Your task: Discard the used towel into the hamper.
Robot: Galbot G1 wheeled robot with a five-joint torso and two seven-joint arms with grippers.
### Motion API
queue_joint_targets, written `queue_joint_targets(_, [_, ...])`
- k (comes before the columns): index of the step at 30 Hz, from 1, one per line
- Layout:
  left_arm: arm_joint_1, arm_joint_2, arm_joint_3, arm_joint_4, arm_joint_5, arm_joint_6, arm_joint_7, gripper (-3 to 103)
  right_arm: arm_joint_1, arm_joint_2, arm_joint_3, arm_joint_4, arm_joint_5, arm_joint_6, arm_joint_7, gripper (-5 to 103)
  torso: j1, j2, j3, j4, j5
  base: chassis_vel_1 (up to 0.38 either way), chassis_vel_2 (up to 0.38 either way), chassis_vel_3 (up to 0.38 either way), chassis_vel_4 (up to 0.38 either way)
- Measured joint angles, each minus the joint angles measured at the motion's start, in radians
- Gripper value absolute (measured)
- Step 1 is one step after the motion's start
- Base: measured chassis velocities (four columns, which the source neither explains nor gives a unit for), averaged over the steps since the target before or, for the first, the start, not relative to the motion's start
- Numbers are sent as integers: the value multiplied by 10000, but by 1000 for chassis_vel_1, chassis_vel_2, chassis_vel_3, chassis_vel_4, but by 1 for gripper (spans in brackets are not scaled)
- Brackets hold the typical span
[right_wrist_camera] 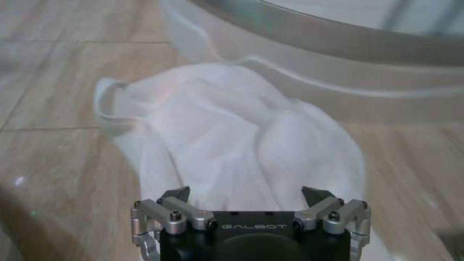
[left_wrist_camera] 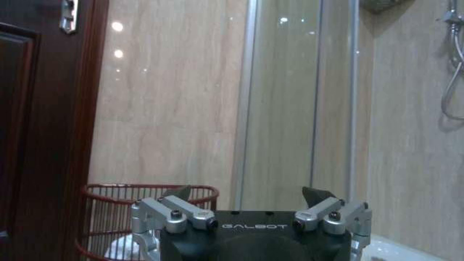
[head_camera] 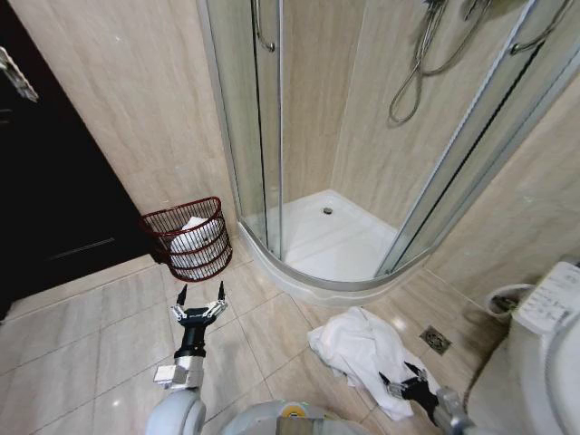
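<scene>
A crumpled white towel (head_camera: 362, 349) lies on the tiled floor in front of the shower tray. It spreads wide in the right wrist view, towel (right_wrist_camera: 239, 141). My right gripper (head_camera: 403, 376) hovers open over the towel's near edge, nothing between its fingers; the same right gripper (right_wrist_camera: 246, 194) shows its tips above the cloth. The hamper (head_camera: 188, 237), a dark red wire basket with white cloth inside, stands against the wall by the door. My left gripper (head_camera: 200, 294) is open a little short of it, pointing toward the hamper (left_wrist_camera: 108, 217); the left gripper (left_wrist_camera: 246, 193) holds nothing.
A glass shower enclosure with a white tray (head_camera: 335, 237) takes the middle. A dark wooden door (head_camera: 45, 181) is at the left. A toilet (head_camera: 544, 344) stands at the right, and a floor drain (head_camera: 436, 340) sits beside the towel.
</scene>
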Motion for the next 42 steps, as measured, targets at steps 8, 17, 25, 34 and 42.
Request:
queue_joint_targets(8, [175,-113,-550,170,-278,-176,318,100,1498,-963,-1902,-55,15,-805,381,100,0,0,0,3,-2,0,0,0,0])
queue_joint_targets(17, [284,-202,-824,131,-279,-182,449,100,1811,-1835,-2259,-842,129,-564,423,100,0,0,0,-3,-1,0,0,0,0])
queue_joint_targets(25, [439,-389,-726,97,-57,-167,452,100,2474,-2396,-2795,-1781,-9,-175,50,100,0,0,0,1,-2,0,0,0,0])
queue_joint_targets(34, [368,-464,-624,59,277,69,432,100,3296,-1665,-3378,-3176,22,545,135,100,0,0,-1,0,-5,0,0,0,0])
queue_joint_targets(42, [271,-465,-568,-43,411,243,410,100,3573,-1177,-3395,-3698,-109,807,299,100,0,0,-1,-1,-3,0,0,0,0])
